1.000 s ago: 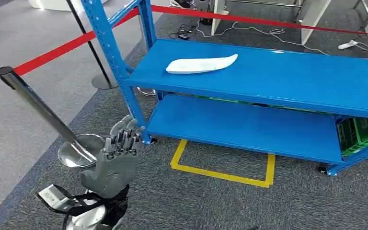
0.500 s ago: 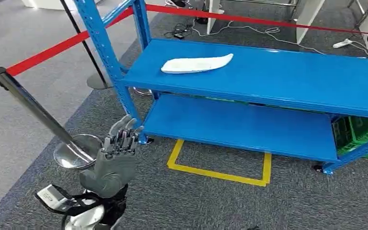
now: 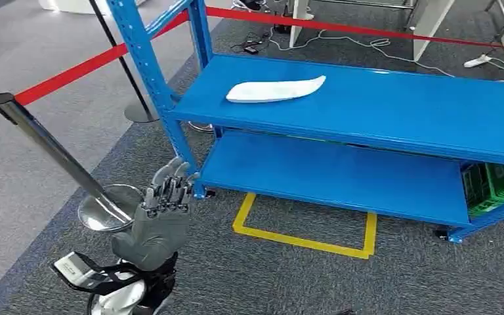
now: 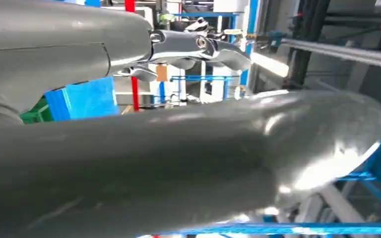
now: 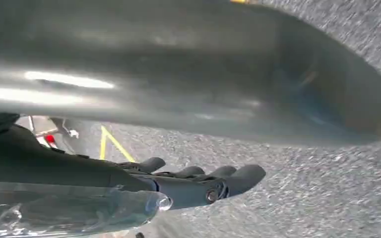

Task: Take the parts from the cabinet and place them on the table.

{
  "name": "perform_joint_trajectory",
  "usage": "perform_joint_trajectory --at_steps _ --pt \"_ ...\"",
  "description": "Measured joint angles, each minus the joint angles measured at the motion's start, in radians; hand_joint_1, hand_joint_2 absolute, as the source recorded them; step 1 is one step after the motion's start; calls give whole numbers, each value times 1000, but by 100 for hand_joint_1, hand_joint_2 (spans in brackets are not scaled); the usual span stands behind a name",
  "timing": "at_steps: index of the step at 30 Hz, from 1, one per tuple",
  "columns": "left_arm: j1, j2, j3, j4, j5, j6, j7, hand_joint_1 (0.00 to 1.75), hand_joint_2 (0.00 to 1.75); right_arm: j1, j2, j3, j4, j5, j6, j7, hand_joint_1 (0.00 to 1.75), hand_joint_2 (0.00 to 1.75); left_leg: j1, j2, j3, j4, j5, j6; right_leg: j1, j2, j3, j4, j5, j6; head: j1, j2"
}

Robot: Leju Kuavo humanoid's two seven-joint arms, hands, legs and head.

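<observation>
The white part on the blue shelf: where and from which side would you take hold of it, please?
Probably across the middle of the white part, from above. It lies flat, long and thin on the upper shelf, tapering to a point at one end, so the fingers could span its narrow width there.

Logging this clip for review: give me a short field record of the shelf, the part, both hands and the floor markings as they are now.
part: white part lying flat on the upper shelf, near its left end
lower shelf: bare blue surface
left hand: raised, fingers apart, holding nothing, short of the rack
right hand: over carpet, holding nothing, fingers loosely extended
floor: yellow tape outline in front of the rack
barrier: red belt on a tilted-looking post
</observation>
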State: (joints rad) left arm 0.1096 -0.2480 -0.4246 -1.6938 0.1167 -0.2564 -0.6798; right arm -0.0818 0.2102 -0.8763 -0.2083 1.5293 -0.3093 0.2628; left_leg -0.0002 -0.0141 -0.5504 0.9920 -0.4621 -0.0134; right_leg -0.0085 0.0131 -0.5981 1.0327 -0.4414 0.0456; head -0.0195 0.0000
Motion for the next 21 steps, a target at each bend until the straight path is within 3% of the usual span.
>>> perform_joint_trajectory --at_steps 1,3,4,6,7,8,9,10,12,13,14,16,18,19,21 --pt "0 0 0 0 5 0 0 0 0 1 -1 0 0 0 0 1 0 0 2 0 2 -5 2 -6 4 0 -1 0 -1 -8 1 0" --pt "0 0 0 0 10 -1 0 0 0 1 -1 -1 0 0 0 1 0 0 3 2 -2 8 -14 -18 -3 0 2 -7 3 -23 0 0" --pt "0 1 0 0 13 -2 0 0 0 0 -1 0 0 1 0 0 0 0 3 3 -23 52 -43 -23 -4 -1 2 -7 1 -29 -8 0" --pt "0 2 1 0 15 -3 0 0 0 1 -1 0 0 2 0 0 0 0 4 3 -105 213 -119 -28 -3 -4 2 -6 0 -32 -9 0" --pt "0 2 1 0 15 -4 0 0 0 1 -1 0 0 2 0 0 0 0 4 3 -145 285 -141 -29 -2 -5 2 -6 -1 -34 -9 0" --pt "0 2 1 0 16 -4 0 0 0 1 -1 -1 0 2 1 1 0 0 4 3 -163 312 -138 -28 -2 -5 3 -6 -2 -35 -9 0" --pt "0 2 1 0 16 -4 0 0 0 1 -1 0 0 2 1 0 0 0 4 3 -160 295 -111 -26 -2 -4 4 -6 -2 -34 -9 0" --pt "0 2 1 0 16 -4 0 0 0 1 -1 0 0 2 1 0 0 0 4 3 -136 238 -66 -23 -2 -3 6 -6 -3 -33 -9 0" --pt "0 2 0 0 16 -4 0 0 0 0 -1 0 0 2 1 0 0 0 4 3 -57 73 20 -13 -2 0 11 -6 -6 -29 -9 0" --pt "0 2 0 0 16 -4 0 0 0 0 -1 0 0 2 1 0 0 0 2 6 -34 22 26 -9 4 0 10 -4 -8 -24 -9 0" --pt "-1 2 0 0 17 -4 0 0 0 1 -1 -1 0 2 1 0 0 0 2 5 -29 6 17 -6 6 2 6 -1 -10 -18 -8 0" --pt "0 2 1 1 20 -4 0 0 0 2 -1 0 0 2 1 0 0 0 -3 2 -32 6 19 3 2 -1 8 -11 -4 -5 -6 0" --pt "0 0 -1 1 21 -3 0 0 0 1 -1 0 0 3 1 0 0 0 6 3 -24 -7 27 17 0 -1 7 -9 -11 6 -6 0" --pt "-1 0 -1 1 28 -4 0 0 0 0 -1 0 0 3 1 0 0 0 7 3 -21 -8 26 21 2 -3 -3 21 -33 11 2 0" --pt "-1 0 0 4 54 -19 0 0 0 1 -1 0 0 3 1 0 0 0 6 4 -21 -8 25 26 -1 -5 -80 184 -113 18 6 0"
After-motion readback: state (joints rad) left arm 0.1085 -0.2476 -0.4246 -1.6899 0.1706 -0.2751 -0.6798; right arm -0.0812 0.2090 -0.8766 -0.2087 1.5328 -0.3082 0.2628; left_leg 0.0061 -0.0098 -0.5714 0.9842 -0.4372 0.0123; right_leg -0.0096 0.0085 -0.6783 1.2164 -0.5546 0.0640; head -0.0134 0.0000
